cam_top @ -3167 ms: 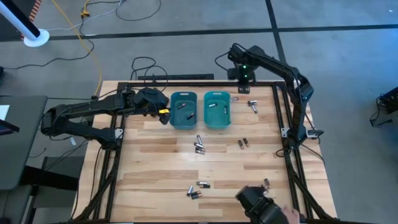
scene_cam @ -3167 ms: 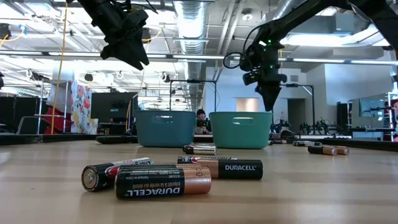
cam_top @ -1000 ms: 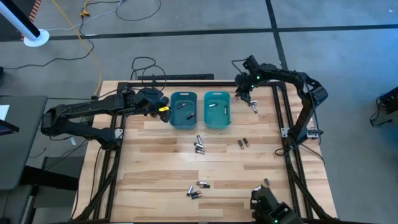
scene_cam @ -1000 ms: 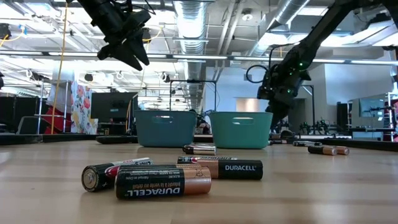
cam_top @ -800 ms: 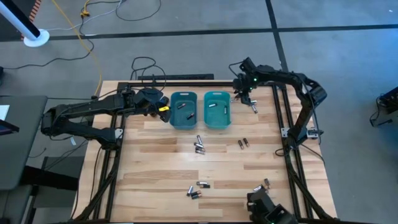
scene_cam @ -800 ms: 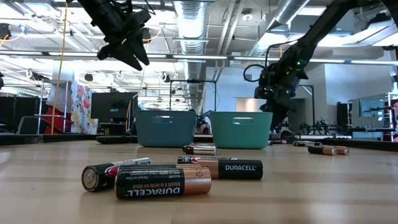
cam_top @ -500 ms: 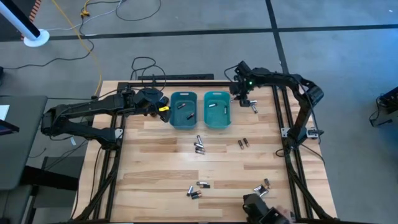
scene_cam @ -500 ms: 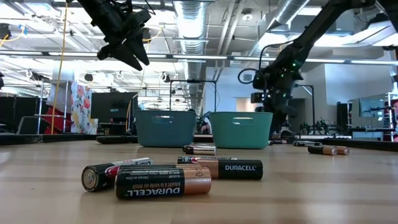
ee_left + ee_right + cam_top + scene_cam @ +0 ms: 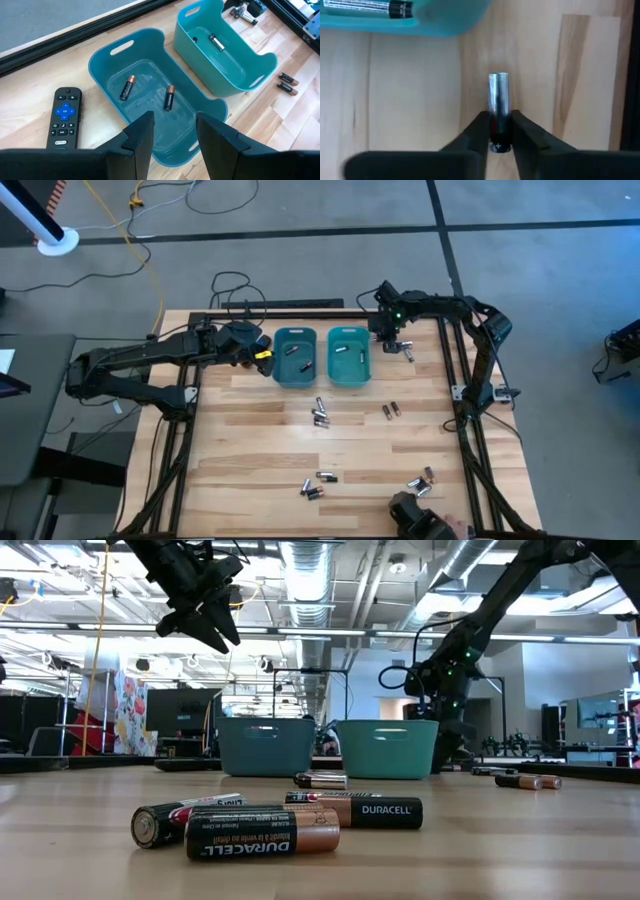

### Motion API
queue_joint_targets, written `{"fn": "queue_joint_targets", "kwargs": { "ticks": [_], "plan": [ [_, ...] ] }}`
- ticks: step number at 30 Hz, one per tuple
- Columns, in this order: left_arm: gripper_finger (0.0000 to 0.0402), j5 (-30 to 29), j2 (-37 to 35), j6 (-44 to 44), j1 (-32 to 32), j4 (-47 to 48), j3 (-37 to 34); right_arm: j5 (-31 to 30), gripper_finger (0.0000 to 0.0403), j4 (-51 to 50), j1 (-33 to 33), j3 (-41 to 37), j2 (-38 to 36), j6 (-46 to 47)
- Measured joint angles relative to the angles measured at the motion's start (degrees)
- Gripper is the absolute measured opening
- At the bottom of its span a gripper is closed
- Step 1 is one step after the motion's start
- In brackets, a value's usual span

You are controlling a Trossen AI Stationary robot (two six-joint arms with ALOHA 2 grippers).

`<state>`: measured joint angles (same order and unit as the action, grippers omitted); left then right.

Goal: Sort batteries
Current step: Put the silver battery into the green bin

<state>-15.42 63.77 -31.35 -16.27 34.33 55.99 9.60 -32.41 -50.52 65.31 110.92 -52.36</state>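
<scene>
Small batteries lie loose on the wooden table [image 9: 260,440]: a cluster in the middle [image 9: 320,412], a pair [image 9: 390,410] to its right, more near the front edge [image 9: 315,483]. The left teal bin [image 9: 145,75] holds two copper-ended batteries [image 9: 126,87]. The right teal bin [image 9: 225,55] holds two more. My right gripper [image 9: 499,131] is low at the right bin's right side [image 9: 392,332], shut on a silvery battery [image 9: 498,95]. My left gripper [image 9: 172,137] hangs open above the left bin with nothing between its fingers. My right gripper pinches the silvery battery between its two fingers at its dark end [image 9: 498,131], one finger on each long side. The fingers come steeply from above and lie across the battery. The battery lies flat on the wood, its silvery end [image 9: 498,80] reaching out beyond the fingertips.
A black remote [image 9: 62,117] with a blue button lies beside the left bin. Two more batteries [image 9: 406,350] lie close to my right gripper. A dark frame rail [image 9: 448,360] runs along the table's right side. A dark shape [image 9: 418,522] sits at the near edge.
My right gripper has sunk toward the table next to the right bin, drifting a little toward that bin and rolling at the wrist as it came down.
</scene>
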Motion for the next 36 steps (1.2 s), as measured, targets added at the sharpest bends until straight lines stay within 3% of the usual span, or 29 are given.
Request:
{"fn": "queue_joint_targets", "kwargs": {
  "ticks": [4,8,14,18,26,31,36],
  "plan": [
    [0.0141,0.0,0.0,0.0,0.0,0.0,0.0,-0.2,0.0017,-1.5,-0.8,-0.3,-1.3,-0.1],
    [0.0141,0.0,0.0,0.1,0.0,0.0,0.0,-1.3,0.0018,-3.8,-1.3,-0.4,-4.2,3.1],
    [0.0141,-0.2,0.0,0.7,0.0,0.0,0.0,-9.6,0.0017,-6.6,-1.9,0.0,-12.2,16.4],
    [0.0141,-0.7,0.0,1.6,0.0,0.0,0.0,-10.0,0.0017,-8.5,-1.7,2.3,-17.9,26.2],
    [0.0141,-1.6,0.0,8.4,0.0,-1.6,0.0,-9.9,0.0016,-8.6,6.0,9.8,-26.2,36.0],
    [0.0141,-1.8,0.0,14.7,0.0,-1.8,0.0,-9.7,0.0016,-8.5,12.7,12.3,-25.8,39.1],
    [0.0141,-1.8,0.0,14.9,0.0,-2.0,0.0,-9.3,0.0018,-8.4,17.6,12.4,-20.8,42.8]
  ]
}}
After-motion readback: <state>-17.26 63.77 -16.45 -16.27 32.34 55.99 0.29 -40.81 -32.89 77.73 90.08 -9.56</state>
